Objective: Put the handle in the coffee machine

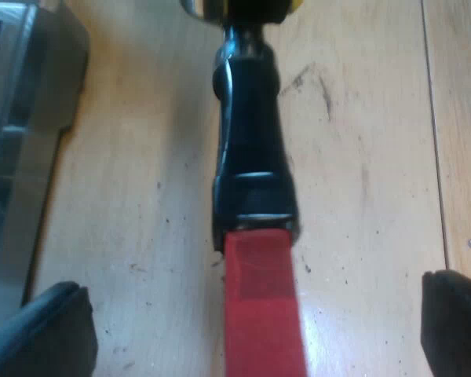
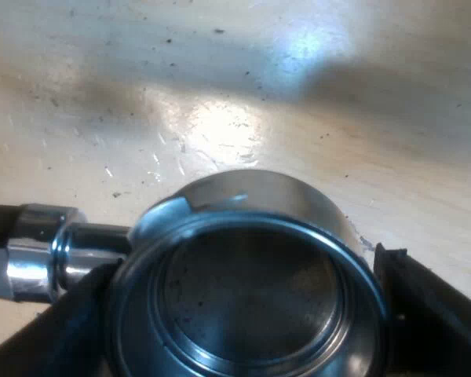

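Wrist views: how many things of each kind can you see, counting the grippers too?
Holder: 1
Machine: 1
Grippers: 2, the left gripper and the right gripper
Total: 4

My left fingers are black, matte and round-tipped. My right fingers are black too, one showing a squared corner.
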Action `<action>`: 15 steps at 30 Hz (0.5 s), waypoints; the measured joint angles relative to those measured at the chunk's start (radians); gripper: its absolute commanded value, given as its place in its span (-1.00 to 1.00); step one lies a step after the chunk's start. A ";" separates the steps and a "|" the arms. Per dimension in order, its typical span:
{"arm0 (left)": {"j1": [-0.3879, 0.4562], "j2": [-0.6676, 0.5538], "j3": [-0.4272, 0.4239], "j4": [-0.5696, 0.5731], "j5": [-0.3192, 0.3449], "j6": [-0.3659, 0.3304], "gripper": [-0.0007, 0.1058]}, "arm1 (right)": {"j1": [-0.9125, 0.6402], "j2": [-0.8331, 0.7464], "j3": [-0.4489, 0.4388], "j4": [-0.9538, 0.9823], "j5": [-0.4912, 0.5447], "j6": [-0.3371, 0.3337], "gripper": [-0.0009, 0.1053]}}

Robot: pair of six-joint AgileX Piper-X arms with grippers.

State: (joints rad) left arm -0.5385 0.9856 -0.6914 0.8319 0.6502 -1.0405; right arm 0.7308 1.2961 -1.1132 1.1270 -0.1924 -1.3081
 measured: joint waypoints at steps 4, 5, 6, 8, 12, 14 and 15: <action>0.000 0.056 0.000 -0.006 0.002 0.032 0.61 | 0.000 0.000 0.000 0.000 -0.008 -0.001 -0.98; 0.000 0.073 0.000 -0.019 0.011 0.031 0.61 | 0.000 0.000 0.000 -0.002 -0.016 -0.001 -0.98; 0.000 0.081 0.000 -0.024 0.013 0.031 0.61 | 0.000 0.000 0.000 -0.005 -0.018 -0.001 -0.98; -0.005 0.112 0.000 -0.032 0.014 0.042 0.61 | 0.000 0.000 0.000 -0.017 -0.026 -0.001 -0.98; -0.035 0.140 0.000 -0.048 0.014 0.054 0.61 | 0.000 0.000 0.000 -0.030 -0.027 0.007 -0.98; -0.069 0.150 0.000 -0.050 0.014 0.053 0.61 | 0.000 0.000 0.000 -0.034 -0.027 0.006 -0.98; -0.077 0.153 0.000 -0.052 0.012 0.053 0.61 | 0.000 0.000 0.000 -0.034 -0.027 0.006 -0.98</action>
State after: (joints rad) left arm -0.6157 1.1388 -0.6914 0.7797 0.6626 -0.9874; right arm 0.7308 1.2961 -1.1132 1.0932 -0.2197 -1.3018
